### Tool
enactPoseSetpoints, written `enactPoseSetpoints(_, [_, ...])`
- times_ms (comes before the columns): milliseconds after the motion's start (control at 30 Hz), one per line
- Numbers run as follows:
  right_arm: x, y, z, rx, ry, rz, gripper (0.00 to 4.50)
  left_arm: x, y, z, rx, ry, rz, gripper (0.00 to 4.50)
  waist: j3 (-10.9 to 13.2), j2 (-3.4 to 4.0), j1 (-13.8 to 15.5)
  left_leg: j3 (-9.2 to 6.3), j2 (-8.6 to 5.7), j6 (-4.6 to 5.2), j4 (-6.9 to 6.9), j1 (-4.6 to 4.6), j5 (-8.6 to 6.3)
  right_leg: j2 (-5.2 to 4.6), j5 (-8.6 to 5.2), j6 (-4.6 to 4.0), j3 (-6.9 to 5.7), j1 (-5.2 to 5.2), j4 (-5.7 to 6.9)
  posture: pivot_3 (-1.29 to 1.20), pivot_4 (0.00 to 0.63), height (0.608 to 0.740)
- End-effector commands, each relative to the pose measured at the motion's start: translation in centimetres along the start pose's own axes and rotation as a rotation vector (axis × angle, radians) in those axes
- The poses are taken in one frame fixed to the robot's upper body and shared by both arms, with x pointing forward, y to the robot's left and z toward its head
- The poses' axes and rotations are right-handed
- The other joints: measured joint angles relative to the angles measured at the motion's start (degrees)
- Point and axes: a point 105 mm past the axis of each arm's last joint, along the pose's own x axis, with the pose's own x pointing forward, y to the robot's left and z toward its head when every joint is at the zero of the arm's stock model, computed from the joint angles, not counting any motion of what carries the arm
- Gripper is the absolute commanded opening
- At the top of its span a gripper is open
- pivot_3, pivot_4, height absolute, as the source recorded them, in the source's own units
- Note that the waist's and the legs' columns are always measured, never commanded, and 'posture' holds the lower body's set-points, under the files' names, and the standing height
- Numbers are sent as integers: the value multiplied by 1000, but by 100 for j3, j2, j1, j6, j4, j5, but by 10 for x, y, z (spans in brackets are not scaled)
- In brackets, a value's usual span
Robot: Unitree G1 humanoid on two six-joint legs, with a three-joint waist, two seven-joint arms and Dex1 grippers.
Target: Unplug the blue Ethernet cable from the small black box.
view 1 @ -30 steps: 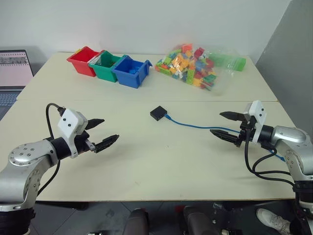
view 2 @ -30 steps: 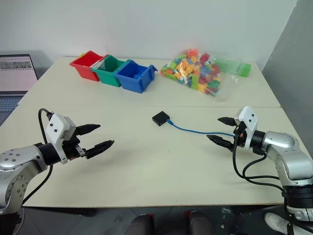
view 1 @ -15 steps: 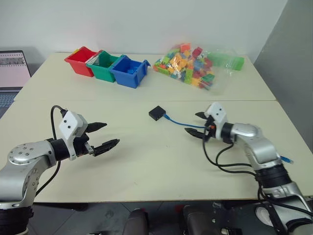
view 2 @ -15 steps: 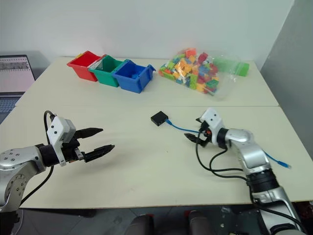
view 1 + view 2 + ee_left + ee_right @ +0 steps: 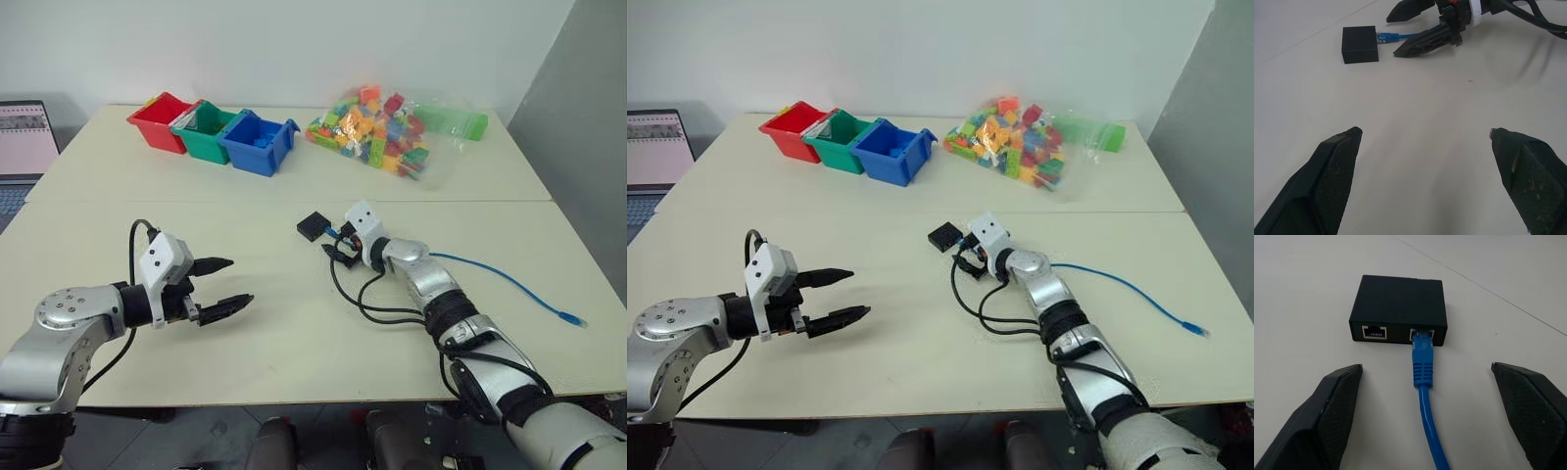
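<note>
- My right gripper point(image 5: 1422, 418) sits spread wide and empty, its two fingers either side of the blue Ethernet cable point(image 5: 1424, 382) without touching it, just short of the plug.
- The plug is seated in one of two sockets on the side of the small black box point(image 5: 1398, 303), which lies flat on the table point(image 5: 294, 323) near its middle.
- My worry: the box is light and unanchored, so if I close and pull, I judge it may simply slide along with the cable and the latch may never release.
- Closing too far back would pinch cord, not plug.
- The right arm reaches forward and inward, gripper tilted slightly down.
- My left gripper point(image 5: 223, 285) hovers open and empty, well apart from the box, so nothing braces it.
</note>
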Motion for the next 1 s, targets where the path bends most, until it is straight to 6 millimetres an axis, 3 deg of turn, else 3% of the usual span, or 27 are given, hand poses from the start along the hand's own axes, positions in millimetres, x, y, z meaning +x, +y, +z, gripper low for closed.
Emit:
enactPoseSetpoints(33, [3, -10, 9, 7, -15, -50, 3782, -2, 1, 13, 47, -19, -10, 4500, 0, 0, -7, 2, 0, 0, 0, 1, 0, 0, 0, 0, 2, 0, 0, 0, 150, 740])
enactPoseSetpoints(267, [4, -6, 8, -63, 12, -22, 1953, -3, 9, 14, 22, -31, 14, 4500, 0, 0, -2, 1, -1, 0, 0, 0, 0, 0, 0, 0, 2, 0, 1, 0, 150, 740])
enactPoseSetpoints(500, [2, 1, 25, -177, -52, 25, 263, -6, 22, 14, -81, -63, 45, 4500, 0, 1, -4, 2, -1, 0, 0, 0, 0, 0, 0, 0, 2, -2, 3, 0, 150, 740])
enactPoseSetpoints(567, [-2, 4, 36, -246, -102, 59, 179, -6, 23, 15, -136, -76, 31, 4500, 0, 1, -3, 1, -1, 0, 0, -1, 0, 0, 0, 0, 1, -3, 3, 0, 150, 740])
enactPoseSetpoints(700, [-30, 34, 67, -467, -295, 259, 179, -4, 15, 24, -326, -127, -100, 4500, 1, 2, 11, -6, -2, 0, 0, -13, 0, 0, 0, 0, -6, -7, 2, 0, 150, 740])
enactPoseSetpoints(867, [-69, 65, 83, -709, -438, 442, 179, -1, 4, 40, -442, -168, -223, 4500, 1, 1, -1, -11, -1, 0, 1, -15, 0, 0, 0, 1, -11, -7, 0, 0, 150, 740])
enactPoseSetpoints(1000, [-85, 77, 91, -837, -484, 504, 178, 8, -11, 55, -489, -202, -328, 4500, 1, 1, 1, -13, -1, 0, 4, -14, 0, 0, 0, 1, -11, -5, 5, 0, 150, 740])
